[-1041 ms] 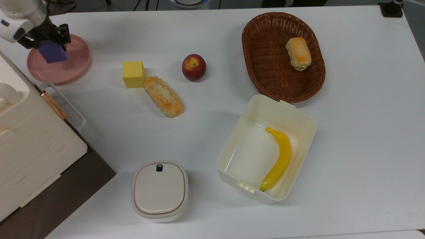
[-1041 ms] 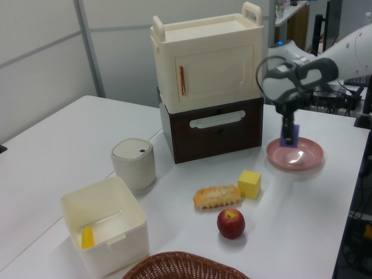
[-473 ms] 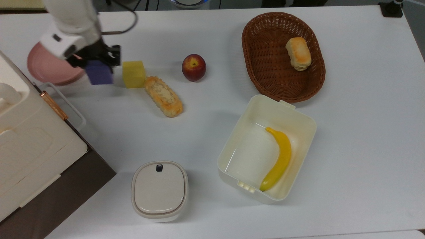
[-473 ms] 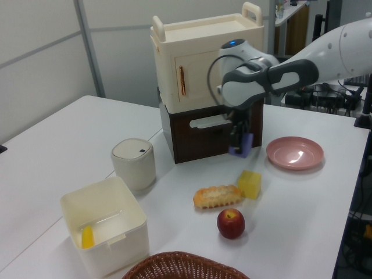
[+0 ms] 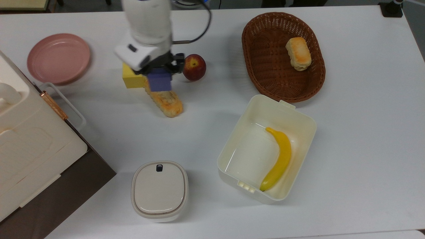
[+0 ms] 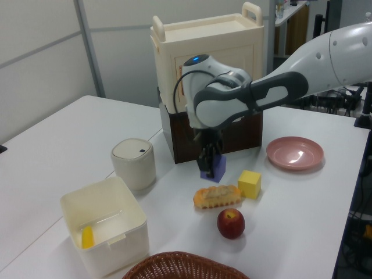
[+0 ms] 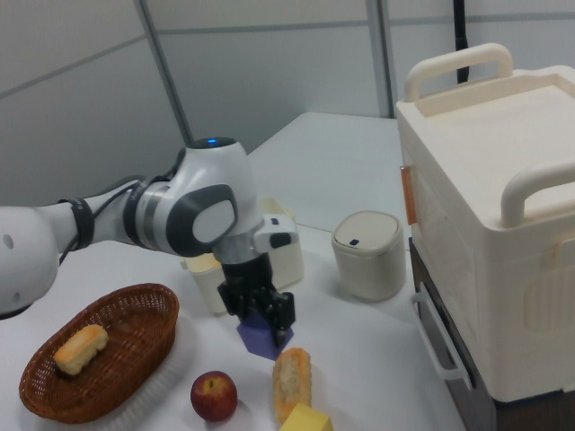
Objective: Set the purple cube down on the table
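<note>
The table (image 5: pixel 348 139) is a wide, plain white top with grey panelled walls behind it in the left view and the right view. At the top view's left edge stands a cream cabinet (image 5: pixel 23 139) on a dark brown drawer unit (image 6: pixel 224 136). A brown wicker basket (image 5: pixel 312 84) with a bun (image 5: pixel 298 53) lies far right in the top view, and an open cream box (image 5: pixel 300 114) with a banana (image 5: pixel 278 159) lies nearer. A lidded cream canister (image 5: pixel 159 190) stands near the front.

A second ago the arm held the cube over the pink plate (image 5: pixel 58 58) at the top view's far left. Now the plate lies bare, and the arm (image 5: pixel 147 20) has swung to the top view's right, toward the table's middle.

The gripper (image 5: pixel 160 70) is closed on the cube (image 5: pixel 159 82), one finger on each side. The cube hangs in the air, clear of the table, over the far end of the long bread (image 5: pixel 165 99). In the top view the yellow cube (image 5: pixel 131 79) is just to the left of it and the peach (image 5: pixel 194 67) just to the right. It is small, matte blue-violet, with plain faces and sharp edges. In the right view it hangs slightly tilted.
</note>
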Action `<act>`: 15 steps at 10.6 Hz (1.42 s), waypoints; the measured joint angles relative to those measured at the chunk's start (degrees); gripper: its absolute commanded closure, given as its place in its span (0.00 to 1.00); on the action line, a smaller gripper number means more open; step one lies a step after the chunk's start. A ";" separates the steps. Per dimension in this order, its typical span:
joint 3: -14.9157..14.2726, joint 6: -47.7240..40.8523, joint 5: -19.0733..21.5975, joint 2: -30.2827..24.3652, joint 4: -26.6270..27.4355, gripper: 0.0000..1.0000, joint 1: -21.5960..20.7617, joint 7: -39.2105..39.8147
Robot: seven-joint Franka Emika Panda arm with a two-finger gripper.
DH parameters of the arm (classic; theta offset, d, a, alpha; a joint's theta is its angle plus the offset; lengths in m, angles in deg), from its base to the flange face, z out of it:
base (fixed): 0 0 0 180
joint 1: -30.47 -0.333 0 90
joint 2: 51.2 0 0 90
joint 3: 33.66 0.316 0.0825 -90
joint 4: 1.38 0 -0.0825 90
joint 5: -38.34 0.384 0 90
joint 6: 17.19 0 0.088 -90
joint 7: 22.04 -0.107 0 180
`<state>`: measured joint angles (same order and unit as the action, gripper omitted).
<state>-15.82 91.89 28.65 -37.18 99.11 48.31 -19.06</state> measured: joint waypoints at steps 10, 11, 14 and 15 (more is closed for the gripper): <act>-1.13 -12.25 0.41 -4.72 -10.55 0.00 -7.13 -8.84; -3.09 -12.90 2.32 -6.21 -10.55 0.00 -7.66 -9.04; -14.02 -13.42 6.95 -9.64 -10.41 0.00 -14.74 -8.91; -17.12 -13.81 6.98 -10.45 -10.22 0.00 -17.94 -8.91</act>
<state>-32.93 78.08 35.64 -47.63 88.89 30.36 -27.97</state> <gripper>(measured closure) 0.000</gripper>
